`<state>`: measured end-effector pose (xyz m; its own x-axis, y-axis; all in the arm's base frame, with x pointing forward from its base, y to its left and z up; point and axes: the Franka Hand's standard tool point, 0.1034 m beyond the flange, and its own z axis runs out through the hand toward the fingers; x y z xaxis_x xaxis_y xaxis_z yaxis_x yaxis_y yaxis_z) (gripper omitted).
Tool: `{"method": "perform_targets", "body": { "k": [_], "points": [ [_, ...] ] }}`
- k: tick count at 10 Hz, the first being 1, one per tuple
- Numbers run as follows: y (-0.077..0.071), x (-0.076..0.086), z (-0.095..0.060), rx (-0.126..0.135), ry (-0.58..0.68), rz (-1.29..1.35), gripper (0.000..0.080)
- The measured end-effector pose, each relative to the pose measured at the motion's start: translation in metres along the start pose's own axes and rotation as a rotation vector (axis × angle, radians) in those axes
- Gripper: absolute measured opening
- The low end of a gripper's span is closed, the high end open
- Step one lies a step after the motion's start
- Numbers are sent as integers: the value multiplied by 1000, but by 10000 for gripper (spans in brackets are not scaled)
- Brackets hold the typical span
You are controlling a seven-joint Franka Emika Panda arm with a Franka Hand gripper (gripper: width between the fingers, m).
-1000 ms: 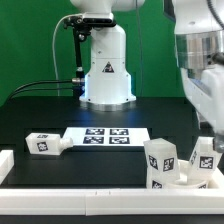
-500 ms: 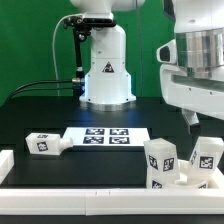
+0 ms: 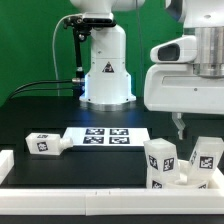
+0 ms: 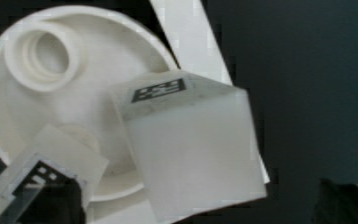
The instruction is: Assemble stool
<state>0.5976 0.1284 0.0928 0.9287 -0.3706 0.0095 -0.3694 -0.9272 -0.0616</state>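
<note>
In the wrist view the round white seat point(image 4: 51, 95) with a hole near its rim lies below me. A chunky white leg point(image 4: 190, 135) with a marker tag stands on it, and a second leg point(image 4: 60, 160) is beside it. My gripper point(image 4: 190, 208) is open, with dark fingertips point(image 4: 19, 198) far apart at either side of the leg and not touching it. In the exterior view the gripper point(image 3: 182, 130) hangs above two upright legs point(image 3: 160, 160) point(image 3: 207, 156). A third leg point(image 3: 42, 143) lies on its side at the left.
The marker board point(image 3: 105, 136) lies flat mid-table. A long white rail point(image 3: 90, 192) runs along the front, with a short rail piece point(image 3: 5, 160) at the left. The robot base point(image 3: 105, 65) stands at the back.
The gripper has turned in place above the right-hand upright leg. That leg stays standing. The other parts have not moved.
</note>
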Motion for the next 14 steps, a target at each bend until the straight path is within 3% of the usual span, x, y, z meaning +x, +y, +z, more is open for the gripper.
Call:
{"method": "perform_targets", "body": {
  "k": [2, 3, 5, 9, 10, 12, 14],
  "points": [
    [2, 1, 0, -15, 5, -189, 649],
    [0, 3, -7, -43, 17, -473, 649],
    [-7, -2, -10, -66, 8, -827, 649],
    [-1, 2, -10, -100, -5, -1093, 649],
    [2, 3, -9, -122, -17, -1206, 649],
    [0, 4, 1, -190, -97, -1476, 649],
    [-7, 6, 2, -216, -110, -1618, 649]
  ]
}}
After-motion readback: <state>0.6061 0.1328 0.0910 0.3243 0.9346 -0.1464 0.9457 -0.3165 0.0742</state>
